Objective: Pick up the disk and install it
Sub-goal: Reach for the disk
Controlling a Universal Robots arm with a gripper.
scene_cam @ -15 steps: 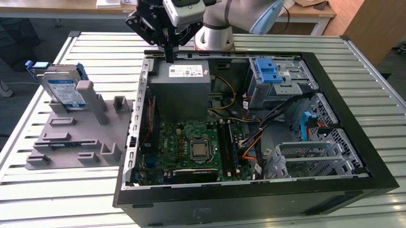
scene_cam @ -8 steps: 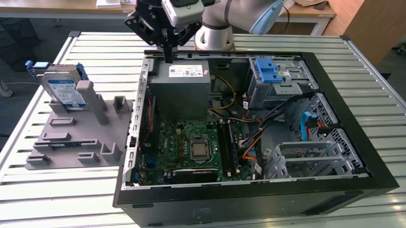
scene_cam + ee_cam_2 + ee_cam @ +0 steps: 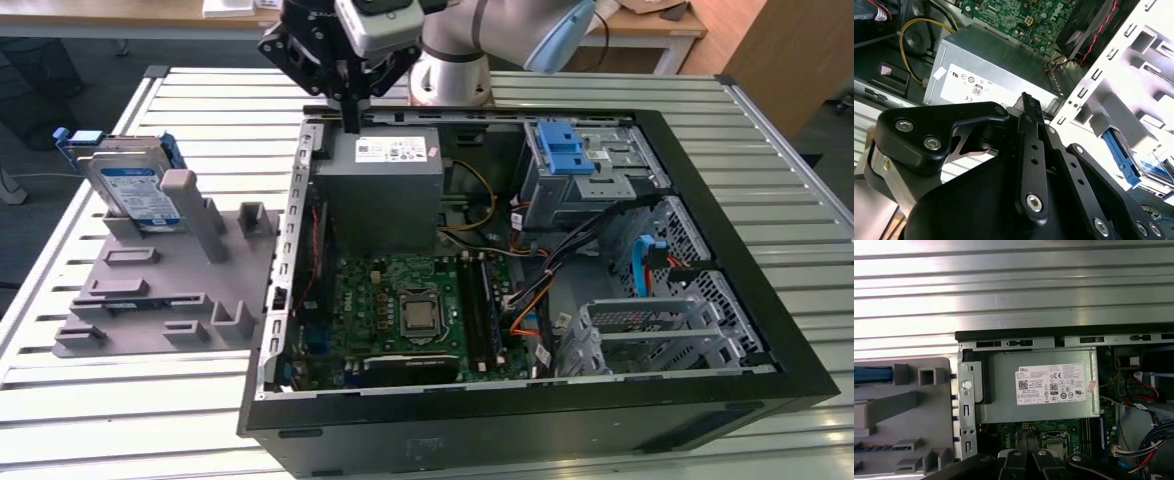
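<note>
While the disk (image 3: 131, 190) stands half-hidden behind a fixture post (image 3: 179, 205) (lower edge covered), gripper (image 3: 351, 125) closed, empty.

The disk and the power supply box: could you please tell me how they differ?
The disk stands on edge in the grey fixture, outside the computer case; the power supply box sits inside it. The disk is smaller and framed in blue plastic; the power supply box is bigger and plain grey. Both are grey metal and carry a label.
</note>
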